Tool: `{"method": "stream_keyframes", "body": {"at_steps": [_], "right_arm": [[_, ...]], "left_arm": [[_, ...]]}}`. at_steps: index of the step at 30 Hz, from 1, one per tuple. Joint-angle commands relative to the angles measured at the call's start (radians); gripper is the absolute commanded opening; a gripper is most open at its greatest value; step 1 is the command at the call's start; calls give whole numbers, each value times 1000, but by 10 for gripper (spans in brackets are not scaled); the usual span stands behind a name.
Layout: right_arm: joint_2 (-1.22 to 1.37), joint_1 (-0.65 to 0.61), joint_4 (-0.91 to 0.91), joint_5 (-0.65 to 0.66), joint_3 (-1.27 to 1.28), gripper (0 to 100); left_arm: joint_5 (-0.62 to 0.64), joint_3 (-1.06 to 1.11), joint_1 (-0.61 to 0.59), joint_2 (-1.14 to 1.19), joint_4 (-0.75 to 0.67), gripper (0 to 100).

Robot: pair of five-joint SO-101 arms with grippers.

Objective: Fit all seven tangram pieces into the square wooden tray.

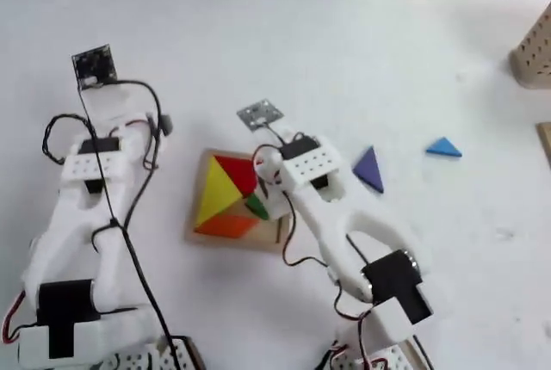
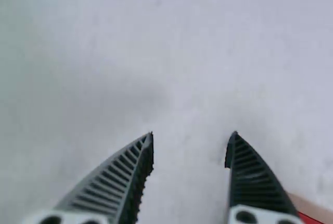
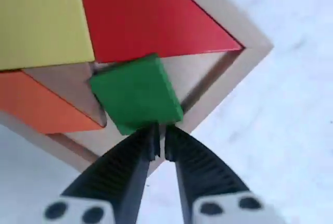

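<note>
The square wooden tray [image 1: 200,234] [image 3: 250,57] lies at the table's middle and holds a yellow triangle [image 1: 213,194] [image 3: 36,21], a red triangle [image 1: 239,172] [image 3: 151,15] and an orange piece [image 1: 225,226] [image 3: 36,107]. A green square [image 1: 256,207] [image 3: 136,94] lies askew in the tray's bare corner. My right gripper [image 3: 159,134] is shut, its tips against the green square's edge. A purple triangle [image 1: 369,169] and a blue triangle [image 1: 443,148] lie on the table right of the tray. My left gripper [image 2: 190,146] is open over bare table, left of the tray.
A perforated wooden block [image 1: 535,52] stands at the far right edge, with another wooden edge [image 1: 546,142] below it. Black cables [image 1: 129,241] trail across the left arm. White table stretches behind the tray and both arms.
</note>
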Motion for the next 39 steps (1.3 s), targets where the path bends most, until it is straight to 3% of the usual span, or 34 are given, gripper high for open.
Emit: {"method": "stream_keyframes", "body": {"at_steps": [1,7,22,28,31,32,34,39], "right_arm": [[-39,-22,-56,8,20,18],[-50,-68,-38,8,18,18],[-259,-5,35,-40,25,19],[-318,326,45,-66,58,18],[-326,479,56,-41,114,18],[-329,507,53,-2,143,18],[-332,544,50,49,198,18],[-325,634,33,55,259,18]], "left_arm": [[3,-43,7,-8,0,229],[3,-43,7,-8,0,229],[2,-38,38,-13,6,229],[2,0,171,-21,23,219],[2,5,219,-70,66,76],[2,9,237,-90,81,11],[2,46,286,-134,97,53],[-77,166,450,-243,87,23]]}}
